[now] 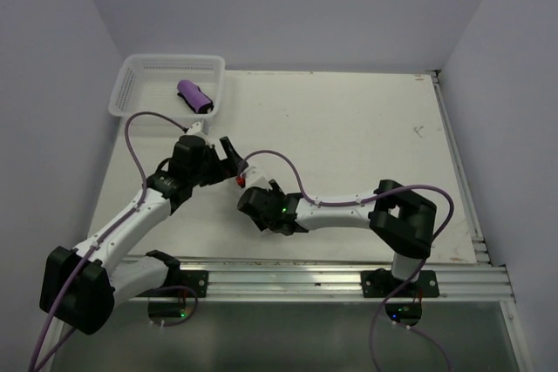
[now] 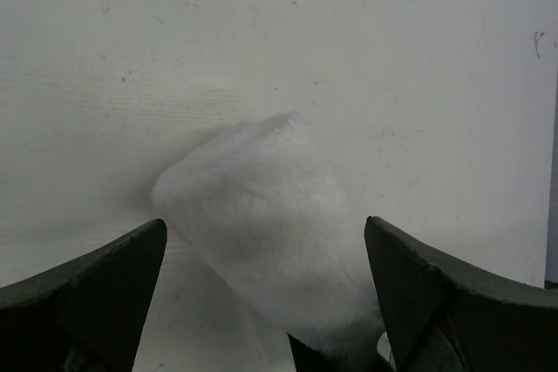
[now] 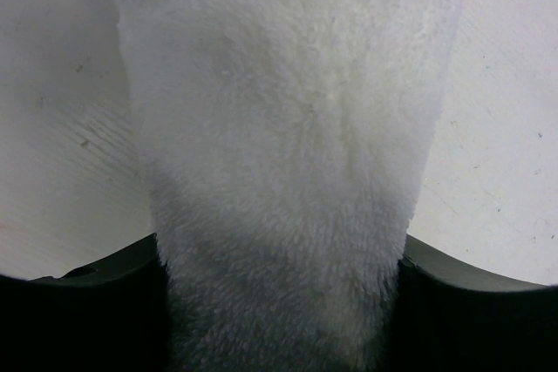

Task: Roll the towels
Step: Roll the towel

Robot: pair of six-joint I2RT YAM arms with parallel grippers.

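The white towel (image 3: 288, 128) is a thick fluffy roll running up the middle of the right wrist view. My right gripper (image 3: 279, 246) is shut on its near end, both fingers pressed into the pile. In the left wrist view the same white towel (image 2: 261, 224) lies on the table between the fingers of my left gripper (image 2: 266, 224), which stands wide open and clear of it on both sides. From above, the left gripper (image 1: 225, 152) and right gripper (image 1: 255, 200) are close together mid-table; the white roll is hard to pick out there. The purple towel (image 1: 195, 97) lies rolled in the basket.
The white mesh basket (image 1: 139, 76) stands at the table's far left corner. Purple cables loop over both arms. An aluminium rail (image 1: 305, 280) runs along the near edge, and walls close in the left and back.
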